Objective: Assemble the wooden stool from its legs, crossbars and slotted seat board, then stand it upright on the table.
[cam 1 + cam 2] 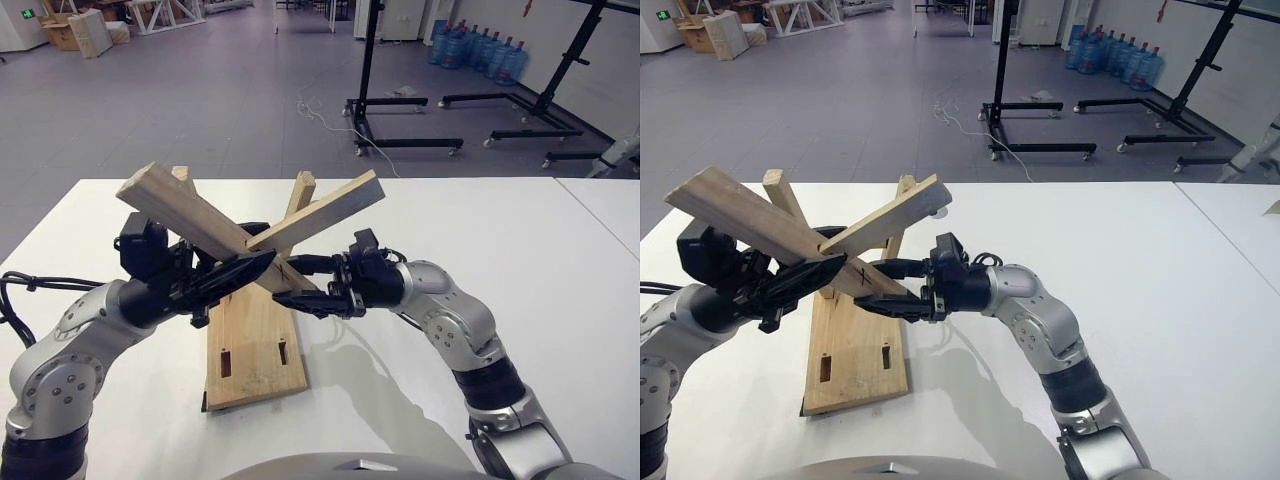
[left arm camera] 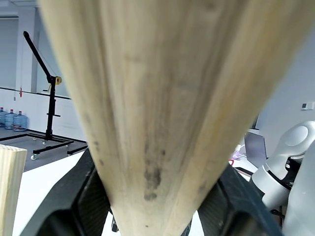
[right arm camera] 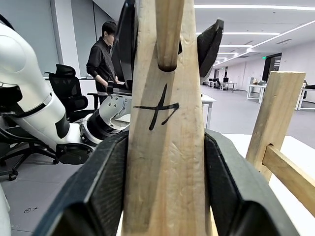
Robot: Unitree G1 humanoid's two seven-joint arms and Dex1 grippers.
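Above the seat board (image 1: pixel 252 350) flat on the table (image 1: pixel 500 250), the left gripper (image 1: pixel 262 265) and right gripper (image 1: pixel 287 281) both clamp the same leg (image 1: pixel 335 205); leg fitting seems in hand, and next its end likely needs lining up with one of the board's slots.

The one mark that can be read is a hand-drawn black cross, like an X or a plus, inked on the face of the pale wooden stool leg (image 3: pixel 162 162). It sits just below the slot where the end of a wooden crossbar (image 3: pixel 169 29) enters, and the leg is clamped between the black fingers (image 3: pixel 106 187) of the right gripper (image 1: pixel 297 282). A small green sign (image 1: pixel 28 13) high in the room behind and the labels on the blue water bottles (image 1: pixel 480 45) by the far wall are too small to read.
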